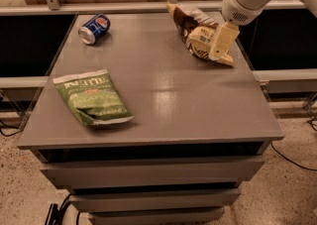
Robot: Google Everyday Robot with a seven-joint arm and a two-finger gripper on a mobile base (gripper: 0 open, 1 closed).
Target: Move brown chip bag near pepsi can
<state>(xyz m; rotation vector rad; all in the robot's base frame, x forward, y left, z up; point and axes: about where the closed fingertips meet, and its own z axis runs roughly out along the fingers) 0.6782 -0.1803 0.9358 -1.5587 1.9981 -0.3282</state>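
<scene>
One worktop carries three things. Two are chip bags: one brown chip bag and one green chip bag. The third is a single pepsi can. One tool is in view, right at the brown chip bag's near end by the worktop's far corner.
</scene>
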